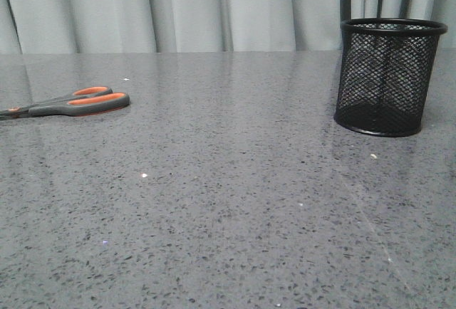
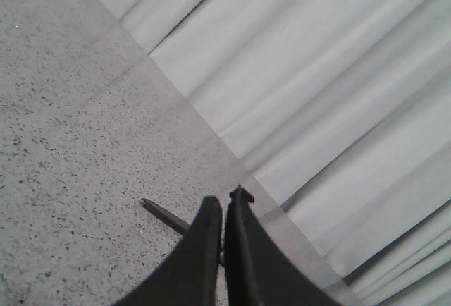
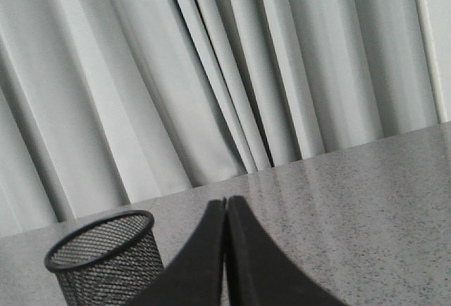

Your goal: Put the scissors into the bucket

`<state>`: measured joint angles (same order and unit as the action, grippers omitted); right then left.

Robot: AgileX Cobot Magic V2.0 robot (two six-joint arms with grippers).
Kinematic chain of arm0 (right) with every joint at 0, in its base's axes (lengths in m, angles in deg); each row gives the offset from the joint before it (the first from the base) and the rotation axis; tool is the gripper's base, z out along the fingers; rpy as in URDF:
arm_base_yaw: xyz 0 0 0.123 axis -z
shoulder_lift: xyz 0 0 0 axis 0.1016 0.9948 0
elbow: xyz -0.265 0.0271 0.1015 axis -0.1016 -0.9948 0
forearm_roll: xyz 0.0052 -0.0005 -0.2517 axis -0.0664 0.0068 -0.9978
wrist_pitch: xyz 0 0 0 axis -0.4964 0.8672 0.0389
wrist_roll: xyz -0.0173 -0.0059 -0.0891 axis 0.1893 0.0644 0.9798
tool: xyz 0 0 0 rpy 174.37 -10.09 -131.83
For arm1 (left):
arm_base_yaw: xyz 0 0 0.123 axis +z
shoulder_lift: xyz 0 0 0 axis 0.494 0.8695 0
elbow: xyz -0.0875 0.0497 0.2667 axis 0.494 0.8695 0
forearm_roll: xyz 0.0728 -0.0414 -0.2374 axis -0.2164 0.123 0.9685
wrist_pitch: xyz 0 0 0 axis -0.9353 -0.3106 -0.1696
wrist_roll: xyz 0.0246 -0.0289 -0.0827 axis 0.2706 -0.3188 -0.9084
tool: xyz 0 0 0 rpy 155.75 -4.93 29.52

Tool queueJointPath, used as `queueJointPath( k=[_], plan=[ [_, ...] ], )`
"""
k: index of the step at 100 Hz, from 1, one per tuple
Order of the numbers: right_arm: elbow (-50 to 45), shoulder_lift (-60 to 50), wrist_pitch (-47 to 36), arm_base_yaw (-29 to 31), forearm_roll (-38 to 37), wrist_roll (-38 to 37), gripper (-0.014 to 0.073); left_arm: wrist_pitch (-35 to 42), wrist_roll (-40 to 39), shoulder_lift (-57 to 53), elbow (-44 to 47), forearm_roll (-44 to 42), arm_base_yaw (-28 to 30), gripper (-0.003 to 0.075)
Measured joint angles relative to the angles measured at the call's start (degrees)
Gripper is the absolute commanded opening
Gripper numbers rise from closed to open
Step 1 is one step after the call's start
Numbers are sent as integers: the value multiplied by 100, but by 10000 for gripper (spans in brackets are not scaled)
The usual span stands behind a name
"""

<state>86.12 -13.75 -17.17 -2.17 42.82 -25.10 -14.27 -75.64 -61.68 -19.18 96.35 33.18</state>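
The scissors (image 1: 71, 102) lie flat on the grey table at the far left, grey handles with orange linings toward the middle, blades running off the left edge. In the left wrist view only their dark blade tip (image 2: 161, 211) shows, behind my left gripper (image 2: 224, 200), which is shut and empty above them. The black mesh bucket (image 1: 385, 76) stands upright at the right. In the right wrist view the bucket (image 3: 106, 258) is beside my right gripper (image 3: 226, 202), which is shut and empty. Neither gripper shows in the front view.
A grey speckled table (image 1: 228, 202) runs back to a pale grey curtain (image 1: 214, 6). Small white specks (image 1: 144, 175) lie on the table.
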Motion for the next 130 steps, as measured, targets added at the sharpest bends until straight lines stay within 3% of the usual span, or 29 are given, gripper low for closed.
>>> queueJointPath(
  k=[13, 34, 49, 58, 73, 78, 83, 97, 107, 130],
  plan=[
    [445, 0, 538, 0, 158, -11, -46, -141, 0, 0, -91, -300, -70, -20],
    [1588, 707, 2273, -227, 182, -8, -46, -1009, 58, 728, -1034, -1934, -442, -18],
    [2403, 1606, 3522, -534, 182, 200, -46, -1552, 934, 1713, -1936, -2609, -904, 1],
    [2888, 2085, 4218, -729, 182, 250, -44, -1751, 1480, 2321, -2393, -2702, -1211, 117],
    [3612, 2620, 5070, -1015, 186, 359, -33, -2013, 2389, 3260, -3106, -2787, -1628, 438],
    [3774, 2730, 5201, -1074, 196, 387, 2, -2056, 2666, 3567, -3287, -2845, -1724, 484],
    [3899, 2801, 5242, -1139, 200, 401, 61, -2103, 2847, 3918, -3464, -2938, -1780, 480],
    [4062, 2858, 5242, -1205, 296, 433, 353, -2248, 3017, 4751, -4039, -3260, -1816, 419],
    [4075, 2858, 5242, -1205, 339, 444, 500, -2424, 3193, 5341, -4510, -3434, -1859, 417],
    [4075, 2858, 5190, -1205, 351, 458, 520, -3437, 4273, 6905, -5811, -3587, -1988, 407]
  ],
)
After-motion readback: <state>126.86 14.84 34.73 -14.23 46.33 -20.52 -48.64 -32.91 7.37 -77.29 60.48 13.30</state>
